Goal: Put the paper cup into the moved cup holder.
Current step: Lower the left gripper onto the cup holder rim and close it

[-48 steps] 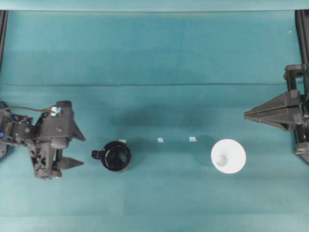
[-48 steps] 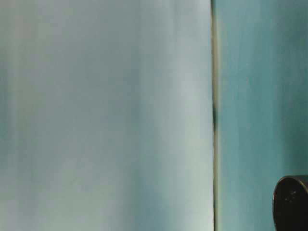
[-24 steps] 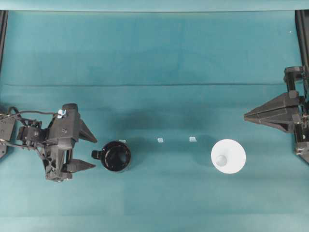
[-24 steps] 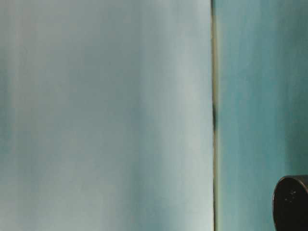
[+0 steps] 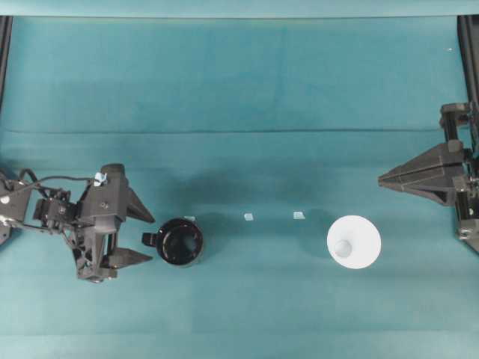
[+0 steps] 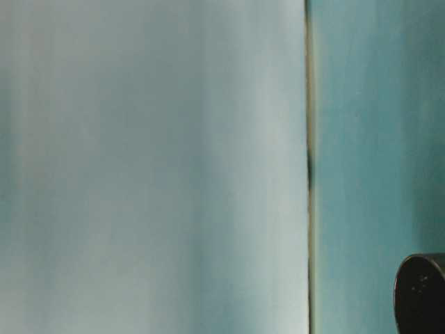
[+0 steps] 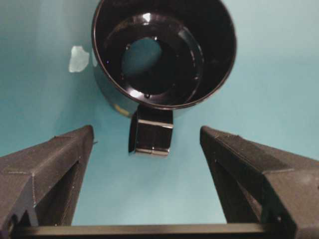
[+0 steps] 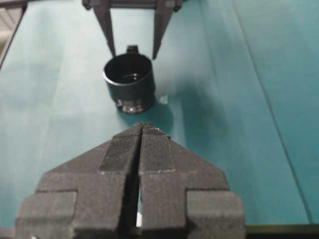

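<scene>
The black cup holder (image 5: 179, 241) stands upright left of centre, its stubby handle (image 5: 149, 239) pointing left. My left gripper (image 5: 150, 238) is open, and its two fingertips flank the handle without touching it. From the left wrist camera the handle (image 7: 151, 134) lies between the wide-apart fingers (image 7: 60, 159) and the holder's dark inside (image 7: 164, 50) shows above. The white paper cup (image 5: 354, 241) stands upright on the right, apart from both grippers. My right gripper (image 5: 382, 179) is shut and empty, up and to the right of the cup. In the right wrist view its closed tips (image 8: 143, 125) point toward the holder (image 8: 129, 82).
Small white tape marks (image 5: 248, 217) (image 5: 299, 215) lie on the teal cloth between holder and cup, and another (image 7: 78, 59) sits beside the holder. Black frame rails (image 5: 470, 45) run along the side edges. The table-level view is a blur with a dark rounded shape (image 6: 421, 292) at the bottom right.
My left gripper has moved right toward the cup holder, so its open fingertips now sit on either side of the handle. The right arm, cup and holder have not moved.
</scene>
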